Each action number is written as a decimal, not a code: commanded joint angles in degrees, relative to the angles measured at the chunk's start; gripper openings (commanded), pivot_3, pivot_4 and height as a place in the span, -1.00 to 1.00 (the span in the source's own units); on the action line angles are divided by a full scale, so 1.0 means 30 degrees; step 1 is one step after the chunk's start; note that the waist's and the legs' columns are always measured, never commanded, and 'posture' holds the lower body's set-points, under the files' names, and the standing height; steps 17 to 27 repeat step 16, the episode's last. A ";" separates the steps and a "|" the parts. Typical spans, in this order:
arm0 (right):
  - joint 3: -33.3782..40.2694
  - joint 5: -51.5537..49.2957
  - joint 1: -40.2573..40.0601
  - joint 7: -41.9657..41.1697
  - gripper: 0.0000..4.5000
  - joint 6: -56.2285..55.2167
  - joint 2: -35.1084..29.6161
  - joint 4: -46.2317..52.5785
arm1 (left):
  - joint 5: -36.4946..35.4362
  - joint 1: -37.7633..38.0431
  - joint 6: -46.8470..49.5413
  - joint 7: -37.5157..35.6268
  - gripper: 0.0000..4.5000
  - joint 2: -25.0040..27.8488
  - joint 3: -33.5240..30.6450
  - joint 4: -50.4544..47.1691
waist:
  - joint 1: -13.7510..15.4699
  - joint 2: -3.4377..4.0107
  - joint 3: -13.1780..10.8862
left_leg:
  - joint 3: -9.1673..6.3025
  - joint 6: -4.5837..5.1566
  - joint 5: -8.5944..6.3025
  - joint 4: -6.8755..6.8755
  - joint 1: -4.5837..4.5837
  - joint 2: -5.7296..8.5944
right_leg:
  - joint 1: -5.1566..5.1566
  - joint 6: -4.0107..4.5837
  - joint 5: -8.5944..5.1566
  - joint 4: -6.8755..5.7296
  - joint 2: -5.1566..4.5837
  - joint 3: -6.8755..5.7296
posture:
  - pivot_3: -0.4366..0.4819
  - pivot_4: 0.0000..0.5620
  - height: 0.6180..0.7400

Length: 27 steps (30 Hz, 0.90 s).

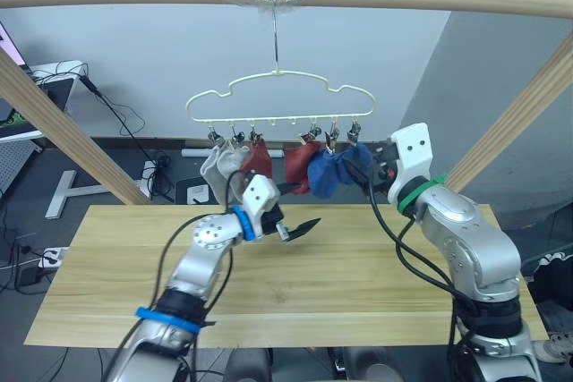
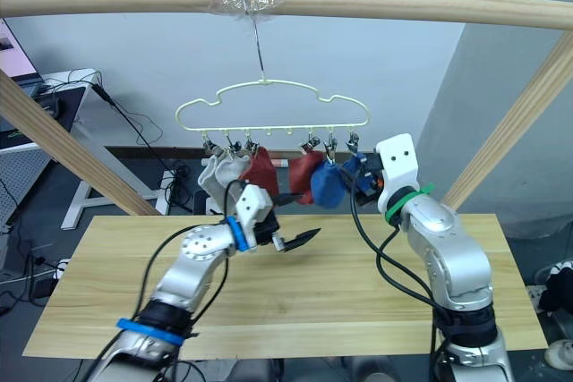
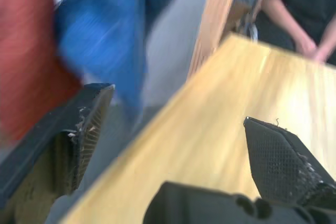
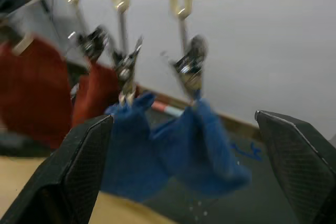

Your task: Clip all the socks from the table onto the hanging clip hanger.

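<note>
— Blue, rust-red and grey socks (image 1: pixel 333 170) all hung clipped on the clip hanger (image 1: pixel 278 100), above the table's (image 1: pixel 358 284) far edge?

— Yes. My right wrist view showed the clips biting the blue pair; my left showed a person (image 3: pixel 296 9) beyond the table. Both my left gripper (image 1: pixel 300 227) and right gripper (image 4: pixel 184 177) were spread wide, holding nothing.

**Silver arms, colour-coded bands**

Both arms wear silver-grey rounded shells with white wrist housings and looping black cables. The left arm (image 1: pixel 201 261) carries blue bands, the right arm (image 1: pixel 466 243) a green one. The fingers (image 3: pixel 79 129) are black, with ribbed pads.
</note>
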State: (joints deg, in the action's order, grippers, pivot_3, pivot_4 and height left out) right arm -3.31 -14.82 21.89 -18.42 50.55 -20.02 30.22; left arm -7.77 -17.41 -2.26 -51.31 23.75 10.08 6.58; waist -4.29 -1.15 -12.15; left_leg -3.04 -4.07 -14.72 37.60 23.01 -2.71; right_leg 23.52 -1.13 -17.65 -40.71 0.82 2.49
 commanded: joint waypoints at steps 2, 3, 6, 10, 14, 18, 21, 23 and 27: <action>-0.0499 -0.0516 -0.0159 -0.3444 1.00 -0.1561 -0.3287 0.2022 | -0.2438 0.1298 0.3305 -0.0398 0.99 0.2960 -0.3275 -0.4094 | -0.0089 -0.0014 -0.0012 | -0.0005 0.0001 0.0000 0.0000 -0.0003 -0.0003 | -0.0001 -0.0005 -0.0003 0.0005 0.0000 -0.0004 | -0.14 -0.41 0.42; -0.0510 -0.0516 -0.0241 -0.3963 1.00 -0.2056 -0.3847 0.2121 | -0.2819 0.1588 0.3756 -0.0388 0.99 0.3493 -0.3840 -0.4589 | -0.0100 -0.0016 -0.0013 | -0.0007 0.0001 0.0000 -0.0001 -0.0003 -0.0004 | -0.0001 -0.0005 -0.0004 0.0011 0.0000 -0.0007 | -0.14 -0.41 0.42; 0.0171 -0.0888 -0.0718 -0.5454 1.00 -0.3764 -0.5039 0.2166 | -0.2962 0.2544 0.6021 -0.0576 0.99 0.5731 -0.4887 -0.5440 | -0.0094 -0.0020 -0.0014 | -0.0007 0.0002 -0.0001 -0.0007 -0.0003 -0.0005 | -0.0006 -0.0008 -0.0006 0.0038 -0.0002 -0.0010 | -0.07 -0.44 0.42; 0.2293 -0.2390 -0.1360 -0.7124 1.00 -0.4458 -0.6138 0.1618 | -0.2812 0.3692 0.6338 -0.0239 0.99 0.7975 -0.7346 -0.5733 | 0.0141 -0.0031 -0.0017 | 0.0004 -0.0001 -0.0002 -0.0042 0.0011 -0.0004 | -0.0005 -0.0007 -0.0003 0.0100 -0.0018 -0.0009 | 0.02 -0.49 0.42; 0.2707 -0.2120 -0.1400 -0.7969 1.00 -0.5949 -0.6845 0.0571 | -0.3366 0.3640 0.6430 -0.0519 0.99 0.8330 -0.8164 -0.4826 | 0.0607 -0.0040 -0.0007 | 0.0005 -0.0003 -0.0001 -0.0072 0.0002 0.0001 | -0.0012 -0.0006 -0.0002 0.0127 -0.0033 -0.0019 | 0.06 -0.54 0.42; 0.2716 -0.2130 -0.1338 -0.8162 1.00 -0.6316 -0.6950 0.0204 | -0.3504 0.3520 0.6579 -0.0661 0.99 0.8315 -0.8181 -0.4623 | 0.0723 -0.0043 -0.0004 | 0.0007 -0.0003 0.0000 -0.0074 0.0002 0.0001 | -0.0014 -0.0002 0.0000 0.0132 -0.0035 -0.0022 | 0.07 -0.56 0.42; 0.2716 -0.2130 -0.1338 -0.8162 1.00 -0.6316 -0.6950 0.0204 | -0.3504 0.3520 0.6579 -0.0661 0.99 0.8315 -0.8181 -0.4623 | 0.0723 -0.0043 -0.0004 | 0.0007 -0.0003 0.0000 -0.0074 0.0002 0.0001 | -0.0014 -0.0002 0.0000 0.0132 -0.0035 -0.0022 | 0.07 -0.56 0.42; 0.2716 -0.2130 -0.1338 -0.8162 1.00 -0.6316 -0.6950 0.0204 | -0.3504 0.3520 0.6579 -0.0661 0.99 0.8315 -0.8181 -0.4623 | 0.0723 -0.0043 -0.0004 | 0.0007 -0.0003 0.0000 -0.0074 0.0002 0.0001 | -0.0014 -0.0002 0.0000 0.0132 -0.0035 -0.0022 | 0.07 -0.56 0.42; 0.2716 -0.2130 -0.1338 -0.8162 1.00 -0.6316 -0.6950 0.0204 | -0.3504 0.3520 0.6579 -0.0661 0.99 0.8315 -0.8181 -0.4623 | 0.0723 -0.0043 -0.0004 | 0.0007 -0.0003 0.0000 -0.0074 0.0002 0.0001 | -0.0014 -0.0002 0.0000 0.0132 -0.0035 -0.0022 | 0.07 -0.56 0.42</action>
